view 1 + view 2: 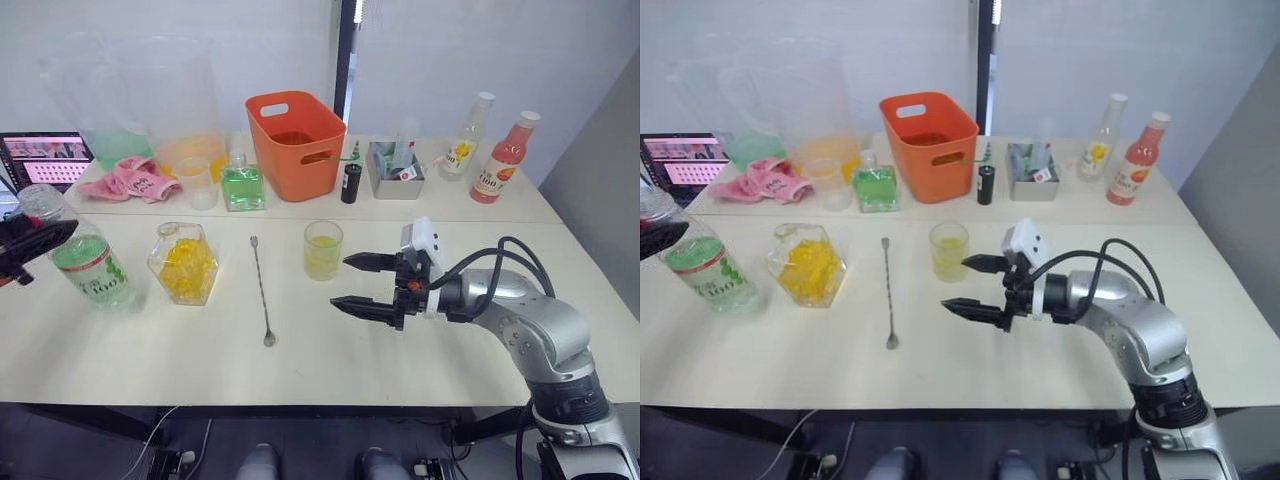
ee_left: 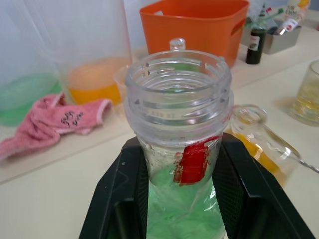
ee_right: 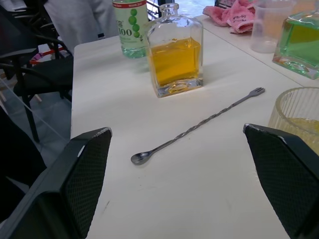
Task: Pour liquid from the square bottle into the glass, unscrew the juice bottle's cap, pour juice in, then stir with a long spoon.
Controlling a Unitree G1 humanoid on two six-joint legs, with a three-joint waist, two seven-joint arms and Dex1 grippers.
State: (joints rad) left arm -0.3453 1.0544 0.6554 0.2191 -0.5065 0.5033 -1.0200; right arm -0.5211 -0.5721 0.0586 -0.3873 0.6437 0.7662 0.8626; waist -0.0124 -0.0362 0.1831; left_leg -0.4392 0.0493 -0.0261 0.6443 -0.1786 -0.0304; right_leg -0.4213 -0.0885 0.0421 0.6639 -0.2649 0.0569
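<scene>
Pale worktop (image 1: 420,350) runs out to a white wall, with a second strip of it at the back carrying an orange bin (image 1: 296,142), a pink cloth (image 1: 128,178), big clear pitchers (image 1: 165,100), a grey tray (image 1: 395,170) and two juice bottles (image 1: 490,150) far right. On the front stretch the long spoon (image 1: 262,290) lies flat, its long axis running front to back: bowl end toward the robot, forked end toward the wall. It sits between the square bottle (image 1: 185,263), part full of yellow-orange liquid and upright with no stopper on, and the glass (image 1: 322,250), which holds a shallow pale yellow layer. The right gripper (image 1: 362,284) hovers just right of the glass, its fingers (image 3: 279,174) spread wide and holding nothing. At the left edge the left gripper (image 2: 179,199) has its fingers pinching the neck of the green juice bottle (image 1: 88,262), which is uncapped, stands slightly tilted and contains green liquid.
</scene>
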